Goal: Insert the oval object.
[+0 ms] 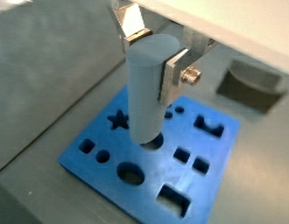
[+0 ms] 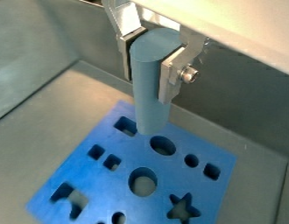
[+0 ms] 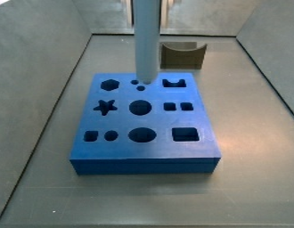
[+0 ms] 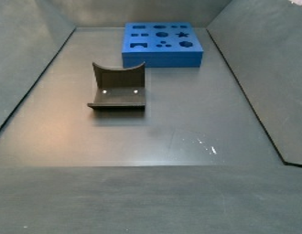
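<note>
My gripper (image 1: 153,57) is shut on the top of the oval object (image 1: 147,92), a long pale blue-grey peg that hangs upright; both wrist views show it (image 2: 151,87). The gripper (image 2: 151,54) holds it above the blue block (image 1: 106,179). In a side view the peg (image 3: 146,40) comes down from above, and its lower end hangs over the far part of the blue block (image 3: 143,158). The oval hole (image 3: 141,135) is in the block's front row and shows in both wrist views (image 2: 162,144) (image 1: 133,172). The gripper's fingertips show at the top edge of one side view; it is out of the other.
An olive-brown block with a curved notch (image 4: 118,89) lies on the grey floor away from the blue block (image 4: 164,44); it also shows behind the block (image 3: 183,53) and in a wrist view (image 1: 252,83). Grey walls enclose the floor.
</note>
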